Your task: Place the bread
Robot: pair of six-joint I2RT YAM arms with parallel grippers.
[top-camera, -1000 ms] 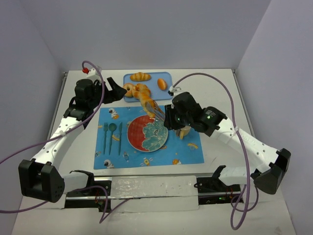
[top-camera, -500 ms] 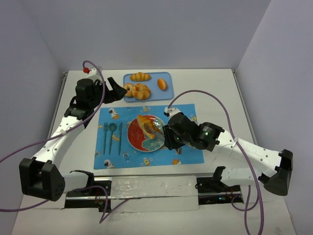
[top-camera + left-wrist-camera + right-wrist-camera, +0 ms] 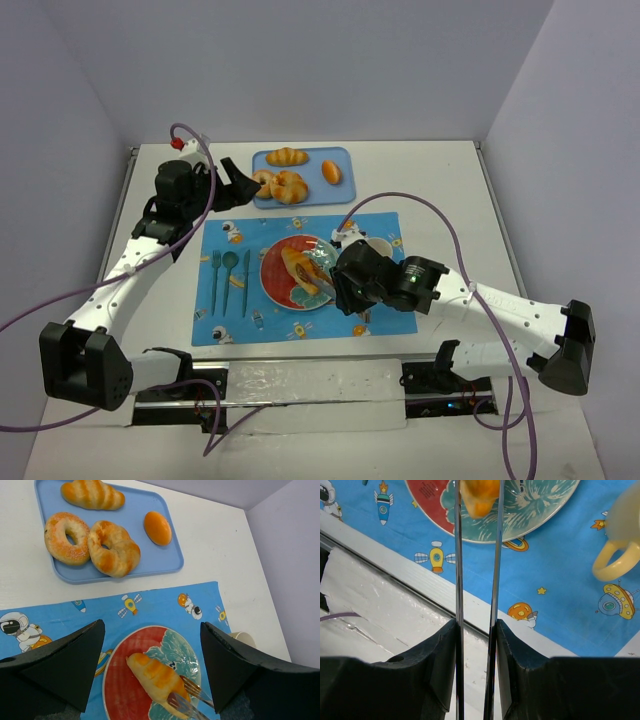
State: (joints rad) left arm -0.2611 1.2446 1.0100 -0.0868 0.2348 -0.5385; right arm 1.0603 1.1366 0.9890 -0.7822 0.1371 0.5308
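The bread (image 3: 299, 268) is seen on the red-and-teal plate (image 3: 270, 288), laid diagonally across its middle. One tapered end is pointed toward the tray (image 3: 340, 156); the other is caught between the tips of the metal tongs (image 3: 186, 696). Those tongs are squeezed by the right gripper (image 3: 476, 630) — its black fingers are pressed in against both steel arms, which are held close and parallel in the right wrist view, with the golden end of the bread nipped at their far end. Whether the bread's full weight is borne by the plate cannot be told.

The plate is set on a blue space-print placemat (image 3: 395, 312), with a teal fork (image 3: 215, 282), spoon (image 3: 229, 272) and knife (image 3: 245, 282) lined up just to its left. A cream mug (image 3: 620, 535) is stood on the mat to the plate's right, close beside the right arm.

The left gripper (image 3: 232, 186) is held by the tray's left end — fingers spread wide, nothing between them. On the blue tray a striped croissant (image 3: 92, 494), a sugared doughnut (image 3: 65, 537), a curled croissant (image 3: 116, 549) touching it, and a small oval bun (image 3: 157, 528) are laid out.
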